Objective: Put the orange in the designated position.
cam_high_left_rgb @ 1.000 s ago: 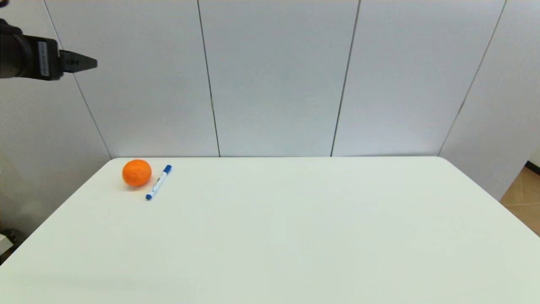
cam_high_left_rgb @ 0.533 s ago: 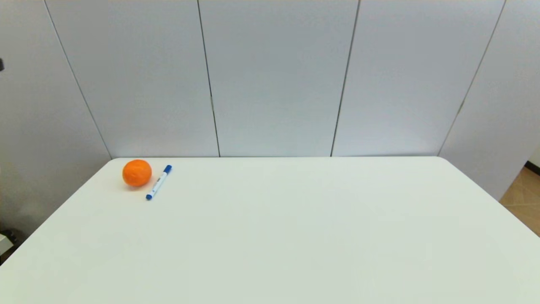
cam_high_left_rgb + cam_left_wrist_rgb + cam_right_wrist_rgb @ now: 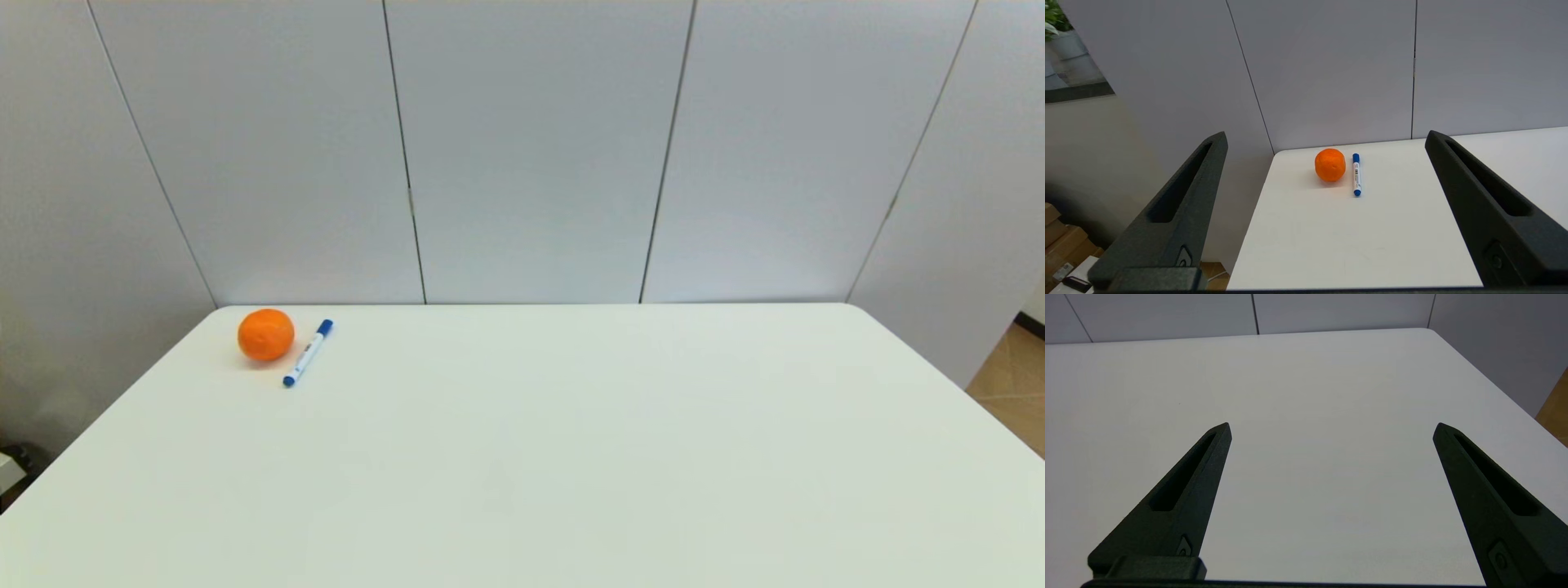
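The orange [image 3: 265, 334] rests on the white table [image 3: 571, 457] near its far left corner, close beside a pen. No arm shows in the head view. In the left wrist view the orange [image 3: 1330, 164] lies far ahead of my left gripper [image 3: 1327, 141], whose fingers [image 3: 1184, 204] stand wide open and empty, well back from the table's near left edge. My right gripper [image 3: 1332, 426] is open too, hovering over bare tabletop [image 3: 1310, 396] with nothing between its fingers. The designated position has no mark that I can see.
A blue-capped white marker pen [image 3: 308, 353] lies just right of the orange, also seen as the pen [image 3: 1356, 174] in the left wrist view. Grey wall panels [image 3: 531, 147] stand behind the table. Cardboard boxes [image 3: 1061, 232] sit on the floor off the left edge.
The left arm, high at the upper left of the head view one second ago, has withdrawn out of that view. The orange and pen have not moved.
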### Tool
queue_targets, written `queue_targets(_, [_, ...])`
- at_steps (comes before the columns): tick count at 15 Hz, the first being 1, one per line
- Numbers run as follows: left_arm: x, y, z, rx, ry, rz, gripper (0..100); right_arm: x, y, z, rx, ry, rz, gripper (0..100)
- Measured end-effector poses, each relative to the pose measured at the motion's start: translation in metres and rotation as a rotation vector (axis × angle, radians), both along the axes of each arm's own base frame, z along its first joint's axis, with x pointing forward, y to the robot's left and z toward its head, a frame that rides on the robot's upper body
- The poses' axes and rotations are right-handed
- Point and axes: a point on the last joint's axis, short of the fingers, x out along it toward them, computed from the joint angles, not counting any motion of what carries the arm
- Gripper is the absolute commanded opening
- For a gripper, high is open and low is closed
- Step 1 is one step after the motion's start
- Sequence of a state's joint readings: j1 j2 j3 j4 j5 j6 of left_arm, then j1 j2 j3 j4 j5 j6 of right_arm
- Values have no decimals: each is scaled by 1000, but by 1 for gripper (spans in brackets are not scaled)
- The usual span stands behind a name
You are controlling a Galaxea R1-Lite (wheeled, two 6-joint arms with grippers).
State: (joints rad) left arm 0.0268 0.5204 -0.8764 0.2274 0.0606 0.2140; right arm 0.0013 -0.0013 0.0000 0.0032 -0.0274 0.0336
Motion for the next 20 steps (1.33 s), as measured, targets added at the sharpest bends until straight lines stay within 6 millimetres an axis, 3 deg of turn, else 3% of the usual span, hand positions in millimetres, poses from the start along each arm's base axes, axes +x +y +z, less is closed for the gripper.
queue_targets(10, [-48, -2, -59, 6, -51, 13, 100, 0, 0, 0, 0, 0, 0, 100])
queue_targets(20, [-69, 0, -114, -9, -48, -3, 100, 0, 0, 0, 0, 0, 0, 100])
